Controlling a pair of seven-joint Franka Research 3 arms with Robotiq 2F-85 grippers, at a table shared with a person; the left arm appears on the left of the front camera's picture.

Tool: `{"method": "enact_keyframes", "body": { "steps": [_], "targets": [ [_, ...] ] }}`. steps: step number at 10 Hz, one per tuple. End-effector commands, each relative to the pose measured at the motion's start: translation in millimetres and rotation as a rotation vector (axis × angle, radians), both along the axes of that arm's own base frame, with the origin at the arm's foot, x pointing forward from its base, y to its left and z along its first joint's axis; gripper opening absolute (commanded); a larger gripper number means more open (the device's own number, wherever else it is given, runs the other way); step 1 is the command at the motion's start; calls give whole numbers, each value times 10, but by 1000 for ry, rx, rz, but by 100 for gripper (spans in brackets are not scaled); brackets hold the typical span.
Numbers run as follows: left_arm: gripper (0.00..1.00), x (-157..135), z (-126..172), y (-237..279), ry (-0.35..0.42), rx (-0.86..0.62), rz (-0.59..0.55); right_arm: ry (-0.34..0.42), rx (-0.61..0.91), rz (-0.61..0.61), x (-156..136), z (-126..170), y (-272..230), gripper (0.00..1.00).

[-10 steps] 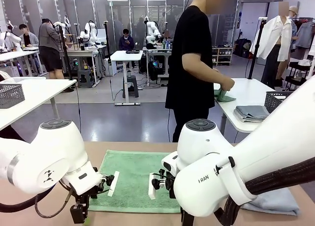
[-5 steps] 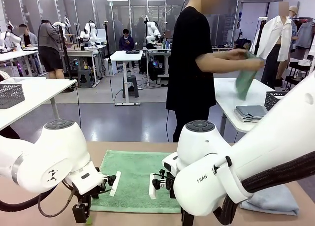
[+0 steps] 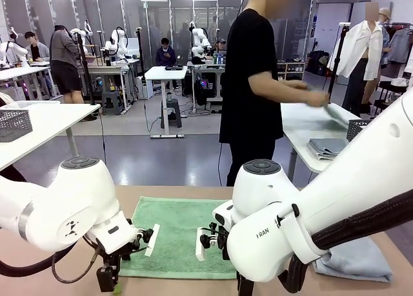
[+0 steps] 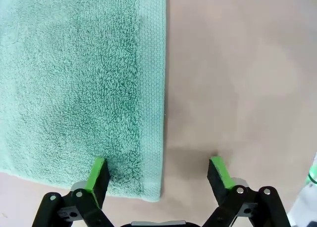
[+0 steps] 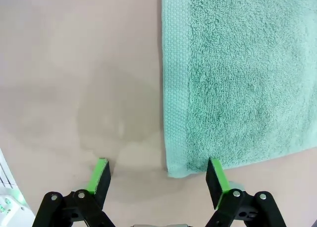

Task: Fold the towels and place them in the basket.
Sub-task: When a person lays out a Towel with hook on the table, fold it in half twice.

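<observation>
Up close little has shifted: the mint green towel stays flat and both arms have barely crept. The left gripper and right gripper hang wide open and empty, each straddling a near corner, so the fold looks about to start. The blue-grey towel waits at four o'clock. Behind, the person no longer holds a cloth aloft.

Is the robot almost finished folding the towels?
Not nearly. Nothing looks folded yet: the mint green towel lies flat on the table. The open left gripper and open right gripper each straddle a near corner, ready to pinch. Left: folding it, then the blue-grey towel, and putting both away.
</observation>
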State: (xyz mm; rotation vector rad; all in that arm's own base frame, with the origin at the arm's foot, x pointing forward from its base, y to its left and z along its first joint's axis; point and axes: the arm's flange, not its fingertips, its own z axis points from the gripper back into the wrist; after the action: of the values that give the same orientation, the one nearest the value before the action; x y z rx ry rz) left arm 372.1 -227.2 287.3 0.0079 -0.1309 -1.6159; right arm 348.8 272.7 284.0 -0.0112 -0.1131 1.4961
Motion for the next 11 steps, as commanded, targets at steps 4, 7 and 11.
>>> {"method": "enact_keyframes", "body": {
  "steps": [4, 7, 11],
  "targets": [
    [74, 64, 11, 4, 20, -9, -19, -14, 5, 9, 52, -20, -17, 5],
    [0, 65, 26, -1, 22, -8, -17, -9, 0, 5, 61, -12, -21, 0],
    [0, 61, 54, -8, 28, -11, -13, -6, 0, -6, 79, 43, -31, 0]
  ]
}}
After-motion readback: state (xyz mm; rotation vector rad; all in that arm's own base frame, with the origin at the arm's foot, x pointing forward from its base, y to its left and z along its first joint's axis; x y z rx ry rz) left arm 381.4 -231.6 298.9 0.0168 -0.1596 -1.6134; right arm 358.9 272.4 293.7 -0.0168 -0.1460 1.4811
